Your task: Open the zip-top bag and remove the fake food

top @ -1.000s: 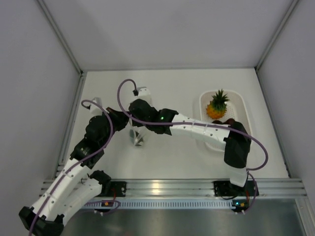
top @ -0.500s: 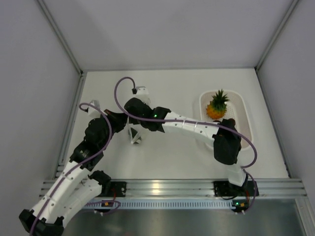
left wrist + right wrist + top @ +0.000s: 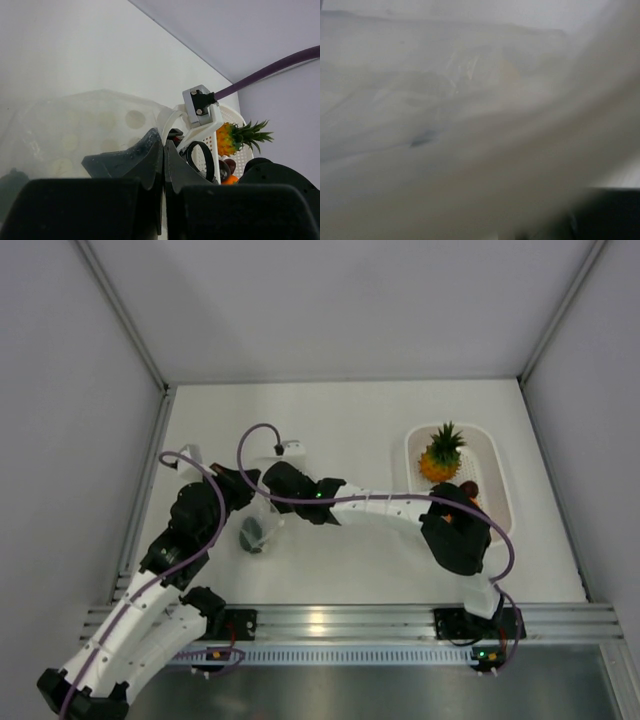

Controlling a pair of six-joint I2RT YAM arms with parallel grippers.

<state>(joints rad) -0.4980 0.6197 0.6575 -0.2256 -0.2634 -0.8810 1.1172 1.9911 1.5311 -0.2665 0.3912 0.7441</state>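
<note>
Near the left tabletop (image 3: 360, 420) edge, our left gripper (image 3: 163, 150) pinched the zip-top bag (image 3: 75, 130); we couldn't tell if the right gripper (image 3: 268, 506) gripped.

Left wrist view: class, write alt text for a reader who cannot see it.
The left gripper, jaws pressed together, pinches the clear bag, which spreads left over the white table. Behind at right, a white basket holds a pineapple, and a purple cable runs above it.
</note>
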